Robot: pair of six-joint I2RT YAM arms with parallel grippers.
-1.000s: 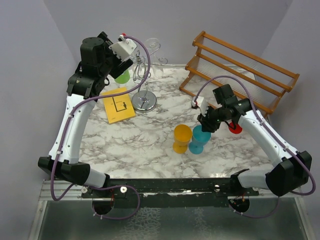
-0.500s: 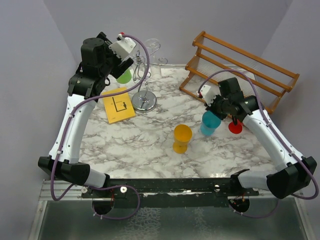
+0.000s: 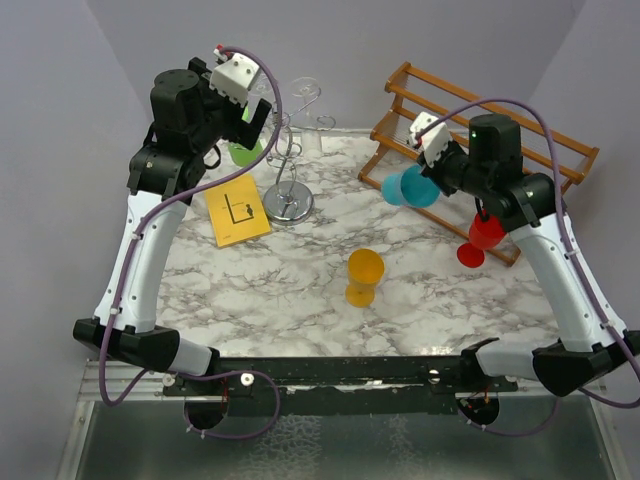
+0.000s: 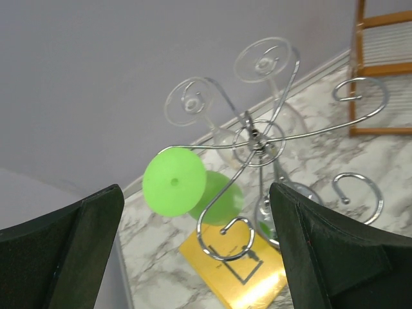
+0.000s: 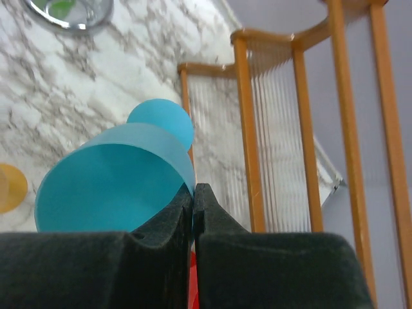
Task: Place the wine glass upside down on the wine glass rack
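wine glass (image 5: 109, 187), blue, stem out of sight behind its bowl

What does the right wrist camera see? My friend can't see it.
The right gripper pinches the rim of a turquoise plastic wine glass tipped sideways, mouth toward the camera. Behind stand a brown wooden slatted rack and a white marble table.

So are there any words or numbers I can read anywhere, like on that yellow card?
No words or numbers can be read anywhere.
The yellow card shows only a black line drawing, a sign too small to make out.
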